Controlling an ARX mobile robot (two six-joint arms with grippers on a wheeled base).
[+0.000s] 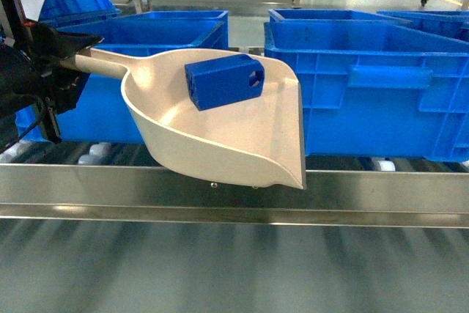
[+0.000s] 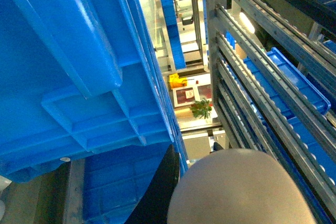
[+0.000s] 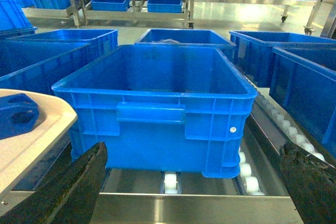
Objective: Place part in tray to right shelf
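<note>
Only the head view shows the whole tray [image 1: 220,133], held above the shelf rail [image 1: 234,192] with the blue part [image 1: 224,80] lying in its bowl, its handle pinched by the left pincer [image 1: 62,60]. The right wrist view shows the right pincer [image 3: 194,182] spread wide before a blue crate [image 3: 157,108] on the rollers, touching nothing.

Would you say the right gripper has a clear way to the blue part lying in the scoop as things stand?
Probably yes. The right gripper stands wide open facing a blue crate, and the part lies uncovered in the tray just to its left. Nothing sits over the part, though the tray's raised wall may force an approach from above.
</note>
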